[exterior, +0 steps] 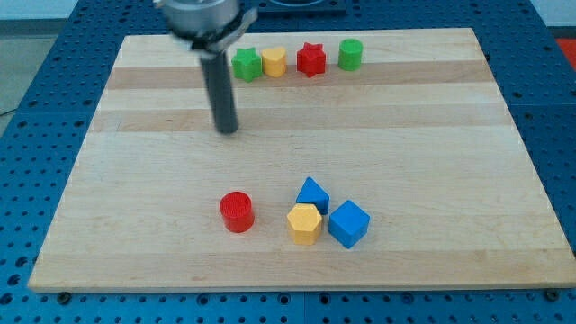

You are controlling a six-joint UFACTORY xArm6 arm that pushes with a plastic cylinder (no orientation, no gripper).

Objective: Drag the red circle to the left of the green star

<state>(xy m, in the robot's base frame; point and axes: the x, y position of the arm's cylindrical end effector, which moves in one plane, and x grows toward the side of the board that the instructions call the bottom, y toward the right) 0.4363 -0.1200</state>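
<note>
the task looks barely begun, judging by how things lie. the red circle (237,211) sits low on the wooden tabletop (135,225), toward the view's bottom and a little left of centre, well apart from the green star (246,65), which stands near the view's top edge at the left end of a row of four. that row runs, from the view's left to right, green star, yellow block (274,62) touching or just beside it, red star (310,59), and green cylinder (350,54). my tip (228,129) rests on bare wood below the green star and slightly to its left, between the top row and the red circle but nearer the row; it touches no block. there is no pincer on this arm, only the straight dark rod, so nothing is open or closed and nothing is held; the rod can only shove. just to the right of the red circle is a cluster: a blue block (312,193), a yellow hexagonal block (304,223) and a blue cube (348,223), close together, near the circle but apart from it. what is left, as i judge it, is nearly everything: the tip must get below the red circle and push it up the board to the open spot left of the green star without nudging that star.
</note>
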